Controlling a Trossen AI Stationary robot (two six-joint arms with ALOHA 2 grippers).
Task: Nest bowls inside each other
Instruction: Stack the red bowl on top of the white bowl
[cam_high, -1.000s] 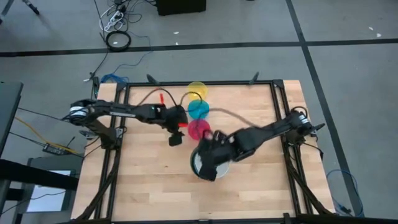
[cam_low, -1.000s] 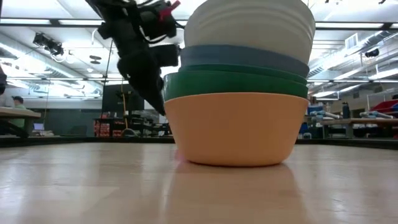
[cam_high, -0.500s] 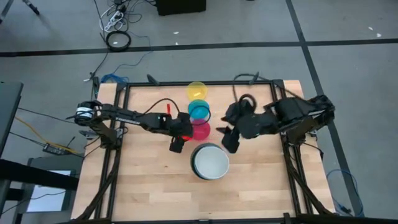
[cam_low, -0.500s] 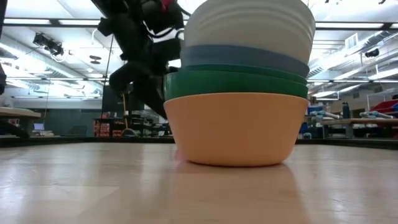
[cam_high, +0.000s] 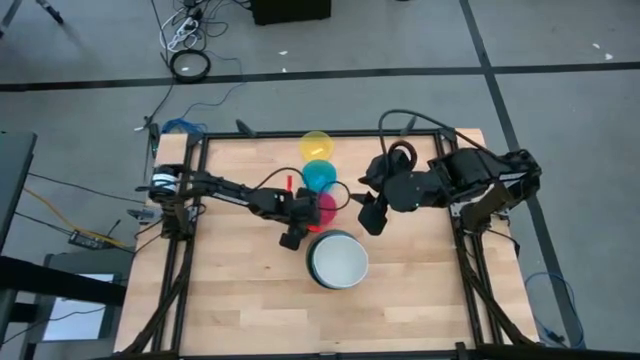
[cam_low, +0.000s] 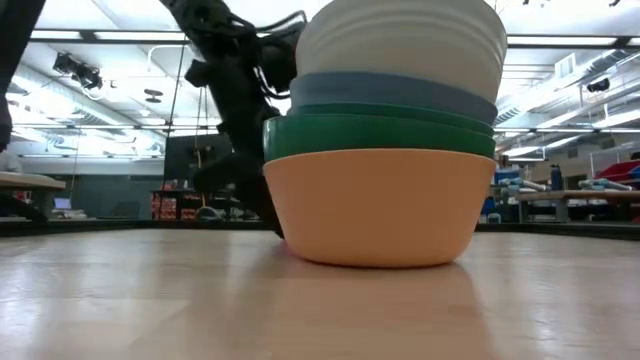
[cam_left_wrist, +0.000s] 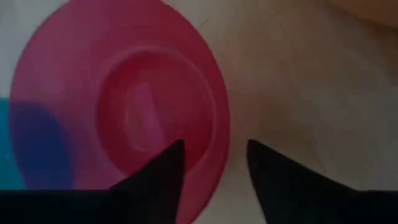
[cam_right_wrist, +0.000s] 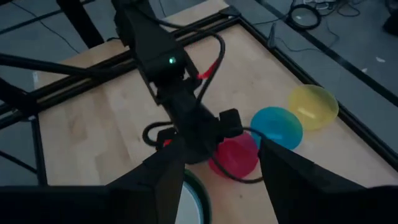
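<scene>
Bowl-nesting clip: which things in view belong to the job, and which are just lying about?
Job:
- nested stack, white bowl on top
- magenta bowl, at the left gripper
- cyan bowl
- yellow bowl
- right gripper, off the bowls

Lying about:
- cable coil on the floor
- white power strip

The whole table (cam_high: 250, 300) and both arms are seen from straight above in the high view. In the low view the scene is taken level from table-top height, very near the stack of bowls (cam_low: 385, 140), which fills the middle, with the room behind. The magenta bowl (cam_left_wrist: 118, 106) is looked down on from very close in the left wrist view. The table is viewed from higher and farther off in the right wrist view, where the same magenta bowl (cam_right_wrist: 237, 154) is shared.
</scene>
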